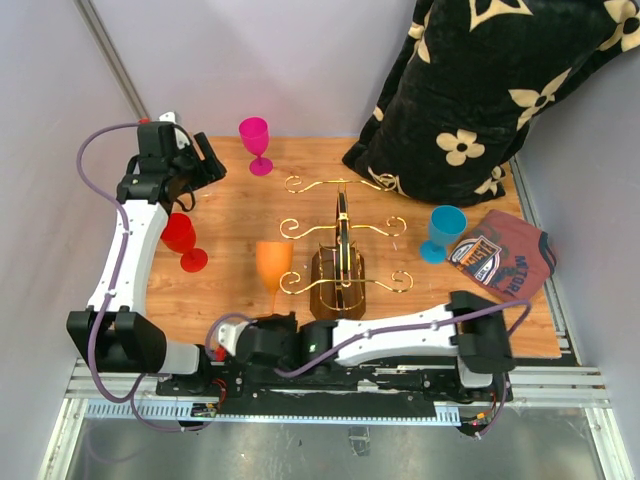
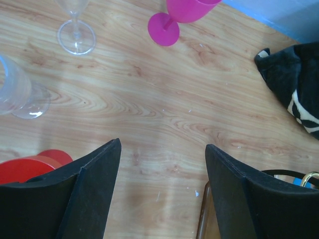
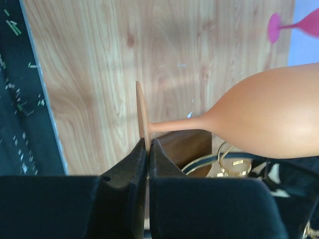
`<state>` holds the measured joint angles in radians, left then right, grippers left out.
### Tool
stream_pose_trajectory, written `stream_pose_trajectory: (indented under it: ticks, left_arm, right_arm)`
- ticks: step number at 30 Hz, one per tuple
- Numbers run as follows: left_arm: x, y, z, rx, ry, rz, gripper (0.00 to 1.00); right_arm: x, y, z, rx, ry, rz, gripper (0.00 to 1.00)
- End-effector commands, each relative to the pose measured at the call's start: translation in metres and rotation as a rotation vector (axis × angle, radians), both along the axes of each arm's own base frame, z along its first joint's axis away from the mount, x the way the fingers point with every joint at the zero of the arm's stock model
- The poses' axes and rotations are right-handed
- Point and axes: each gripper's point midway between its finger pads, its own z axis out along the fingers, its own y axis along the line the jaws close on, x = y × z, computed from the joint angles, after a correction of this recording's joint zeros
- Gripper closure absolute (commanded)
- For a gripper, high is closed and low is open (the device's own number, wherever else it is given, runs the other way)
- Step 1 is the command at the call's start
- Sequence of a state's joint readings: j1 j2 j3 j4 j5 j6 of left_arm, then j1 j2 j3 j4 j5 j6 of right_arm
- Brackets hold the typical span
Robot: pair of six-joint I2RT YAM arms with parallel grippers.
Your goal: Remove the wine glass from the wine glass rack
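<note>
The right claw [image 3: 148, 145] was pinched shut on the foot rim of the orange wine glass [image 3: 269, 114], which stood just left of the gold rack [image 1: 345, 250]. From above, the foot was hidden. The left claw [image 2: 163, 145] gaped wide and empty over the surface [image 2: 149, 99].

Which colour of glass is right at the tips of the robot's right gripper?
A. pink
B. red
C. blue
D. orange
D: in the right wrist view, the foot of the orange glass sits right at the tips of the shut right gripper.
</note>
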<state>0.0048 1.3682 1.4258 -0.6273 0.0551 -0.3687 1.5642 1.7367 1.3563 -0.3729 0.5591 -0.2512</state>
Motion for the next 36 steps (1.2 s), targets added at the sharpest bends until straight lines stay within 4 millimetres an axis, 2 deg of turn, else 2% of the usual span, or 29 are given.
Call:
stream_pose_trajectory:
  ticks: [1, 5, 6, 7, 12, 21, 27, 34, 36]
  left_arm:
    - [-0.001, 0.003, 0.009, -0.017, -0.035, 0.004, 0.26]
    - [-0.001, 0.005, 0.009, -0.022, -0.035, 0.009, 0.25]
    - [-0.001, 0.006, 0.009, -0.024, -0.035, 0.011, 0.25]
    - [-0.001, 0.006, 0.010, -0.027, -0.037, 0.013, 0.25]
    - [-0.001, 0.004, 0.008, -0.039, -0.036, 0.009, 0.25]
    - [-0.002, 0.003, 0.004, -0.041, -0.032, -0.002, 0.26]
    - [-0.001, 0.004, 0.000, -0.038, -0.026, -0.001, 0.25]
    - [0.001, 0.005, -0.001, -0.033, -0.026, -0.004, 0.25]
    - [0.001, 0.005, -0.002, -0.031, -0.024, -0.006, 0.26]
  right_arm:
    - [0.007, 0.028, -0.008, -0.054, -0.255, -0.004, 0.99]
    - [0.011, 0.037, -0.034, -0.083, -0.309, -0.013, 0.99]
    - [0.013, 0.037, -0.051, -0.116, -0.336, -0.009, 0.99]
    - [0.016, 0.038, -0.059, -0.125, -0.360, -0.010, 0.99]
    - [0.031, 0.043, -0.094, -0.150, -0.438, -0.023, 0.99]
    - [0.081, 0.044, -0.144, -0.186, -0.498, -0.087, 0.99]
    - [0.114, 0.036, -0.162, -0.194, -0.484, -0.142, 0.99]
    - [0.139, 0.024, -0.176, -0.232, -0.462, -0.183, 0.99]
    - [0.141, 0.020, -0.181, -0.244, -0.448, -0.194, 0.94]
